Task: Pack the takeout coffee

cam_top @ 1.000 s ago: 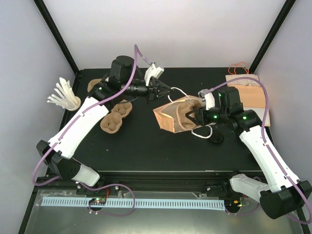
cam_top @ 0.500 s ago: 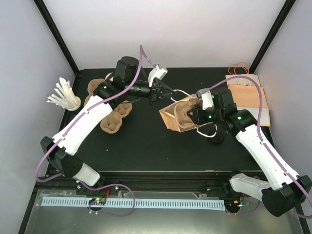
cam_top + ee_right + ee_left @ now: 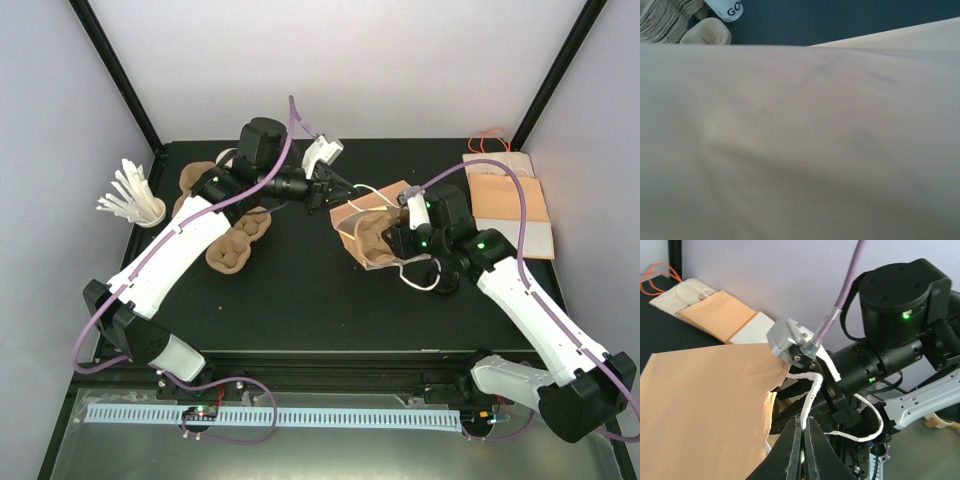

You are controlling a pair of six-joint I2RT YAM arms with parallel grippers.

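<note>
Two grippers at tan paper bag (image 3: 360,238) | L gripper (image 3: 802,426) nips white cord handle (image 3: 813,385) to prop mouth open | R gripper (image 3: 398,238) at bag mouth, jaws hidden | white paper cup (image 3: 730,7), prob. the coffee, stands outside by pulp trays (image 3: 670,20)

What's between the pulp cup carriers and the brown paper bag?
Only bare black table lies between the cup carriers and the bag, as the top view shows.

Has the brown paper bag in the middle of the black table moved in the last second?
Yes. The brown paper bag has drawn slightly right, away from the pulp cup carriers on the table's left.
</note>
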